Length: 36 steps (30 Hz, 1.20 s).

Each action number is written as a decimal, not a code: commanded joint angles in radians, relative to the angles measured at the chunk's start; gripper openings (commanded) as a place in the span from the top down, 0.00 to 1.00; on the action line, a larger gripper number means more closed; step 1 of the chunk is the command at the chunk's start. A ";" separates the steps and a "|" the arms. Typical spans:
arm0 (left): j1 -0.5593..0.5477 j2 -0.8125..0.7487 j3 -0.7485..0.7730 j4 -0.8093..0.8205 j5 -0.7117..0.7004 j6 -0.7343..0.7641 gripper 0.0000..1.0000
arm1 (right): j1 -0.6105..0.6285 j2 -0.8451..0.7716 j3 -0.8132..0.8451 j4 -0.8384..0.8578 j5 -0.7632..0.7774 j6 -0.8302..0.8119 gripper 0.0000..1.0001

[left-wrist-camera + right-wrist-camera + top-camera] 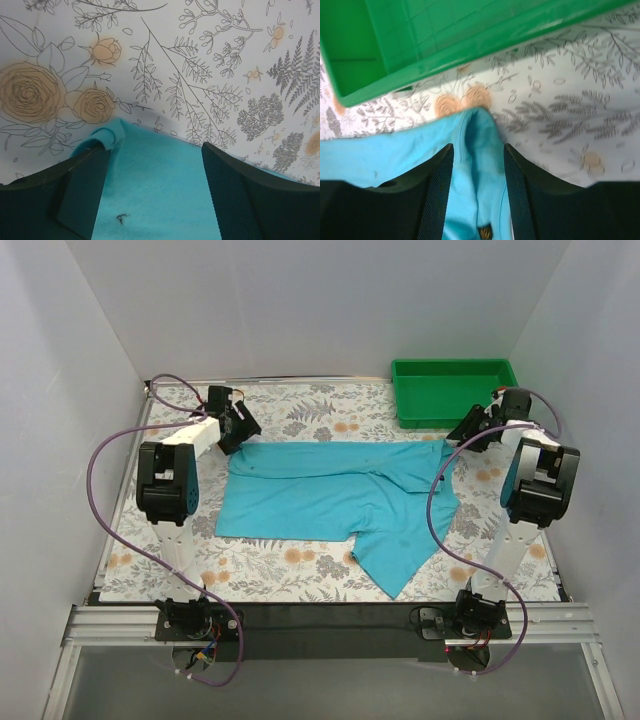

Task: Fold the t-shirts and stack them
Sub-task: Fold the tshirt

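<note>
The arm bases [190, 620] stood clear of the turquoise shirt [330, 495], which lay on the table [300, 580] with one flap splayed nearward. At the shirt's far corners, the left gripper [235, 425] and right gripper [470, 428] held their fingers apart, with cloth lying between them. Risk noted: a curled corner might catch a finger on lift-off and drag the shirt askew, toward the green tray [450, 390].

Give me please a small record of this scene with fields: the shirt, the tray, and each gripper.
shirt: turquoise-blue soft cloth shirt, spread on the flower-printed table cover, creased, not yet folded small
tray: green plastic tray, far right corner, empty, near the shirt but apart from it
left gripper: at the shirt's far left corner, jaws apart, cloth lying between them
right gripper: at the shirt's far right corner, beside the tray, jaws apart, a cloth fold between them
</note>
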 commanded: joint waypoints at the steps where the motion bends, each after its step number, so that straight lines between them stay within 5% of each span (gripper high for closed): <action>1: 0.014 -0.088 0.034 -0.084 -0.030 0.039 0.30 | 0.010 -0.168 -0.050 -0.072 0.017 -0.031 0.55; 7: 0.014 -0.220 -0.008 -0.134 -0.059 0.031 0.22 | 0.107 -0.360 -0.195 -0.139 0.083 -0.121 0.57; 16: 0.007 -0.487 -0.254 -0.199 -0.151 0.073 0.22 | 0.498 -0.415 -0.274 -0.166 0.373 -0.309 0.62; 28: -0.001 -0.775 -0.684 -0.119 -0.114 0.044 0.22 | 0.624 -0.274 -0.234 -0.177 0.565 -0.390 0.63; 36: -0.021 -0.827 -0.813 -0.024 -0.124 0.030 0.23 | 0.639 -0.263 -0.231 -0.203 0.617 -0.414 0.66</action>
